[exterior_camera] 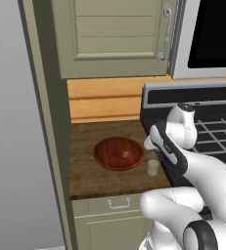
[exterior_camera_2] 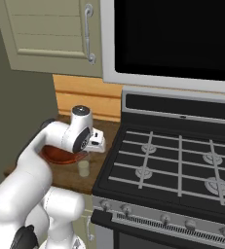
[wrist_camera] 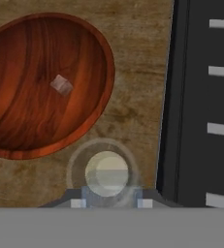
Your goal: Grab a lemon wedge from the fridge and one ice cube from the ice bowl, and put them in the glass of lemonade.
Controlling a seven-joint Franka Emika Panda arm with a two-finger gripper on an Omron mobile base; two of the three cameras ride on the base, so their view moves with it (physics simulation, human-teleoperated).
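My gripper (wrist_camera: pixel 109 203) hangs straight above the glass of lemonade (wrist_camera: pixel 106 174), a short clear tumbler on the wooden counter beside the stove. Its jaws stand narrow, and a small clear piece, an ice cube (wrist_camera: pixel 108 196), spans the gap between the fingertips. The cube's shape is hard to make out against the glass below. To the left sits the reddish-brown ice bowl (wrist_camera: pixel 16 121), with one ice cube (wrist_camera: pixel 61 85) lying in its middle. From the left base view the gripper (exterior_camera: pixel 149 145) is just over the glass (exterior_camera: pixel 153 167), right of the bowl (exterior_camera: pixel 118 154). The fridge's grey front shows at the left edge.
A black gas stove (exterior_camera_2: pixel 182 160) borders the counter (exterior_camera: pixel 85 171) on the right, its raised edge (wrist_camera: pixel 169 121) close to the glass. A beige wall cabinet (exterior_camera: pixel 114 34) and a microwave (exterior_camera_2: pixel 172 34) hang above. A tall beige panel (exterior_camera: pixel 46 122) closes the counter's left side.
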